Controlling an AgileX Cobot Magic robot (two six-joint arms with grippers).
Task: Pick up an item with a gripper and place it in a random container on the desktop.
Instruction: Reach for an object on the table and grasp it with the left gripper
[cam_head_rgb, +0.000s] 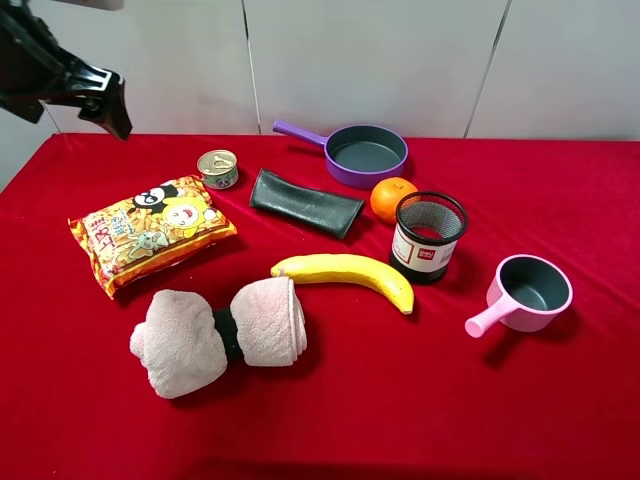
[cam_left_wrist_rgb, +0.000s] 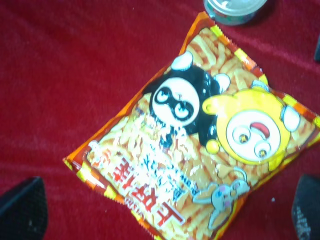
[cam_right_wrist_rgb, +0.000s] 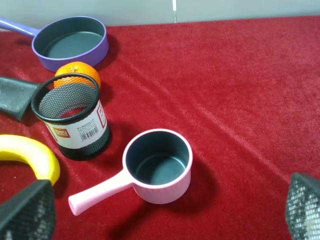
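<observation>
Exterior high, round metal tin can (cam_head_rgb: 217, 168) sat by glossy snack bag (cam_head_rgb: 150, 235) corner, left gripper (cam_left_wrist_rgb: 165, 215) and right gripper (cam_right_wrist_rgb: 165, 212) spread wide.

This looks like a robot test lab; a red-draped desk (cam_head_rgb: 560, 410) stands before bare white wall panels (cam_head_rgb: 370, 60); a black robot arm (cam_head_rgb: 40, 65) hangs over one corner; unrelated goods lie spread apart: snack bag (cam_head_rgb: 150, 235), banana (cam_head_rgb: 345, 272), purple pan (cam_head_rgb: 366, 155), tin can (cam_head_rgb: 217, 168), mesh cup (cam_head_rgb: 428, 237).
</observation>
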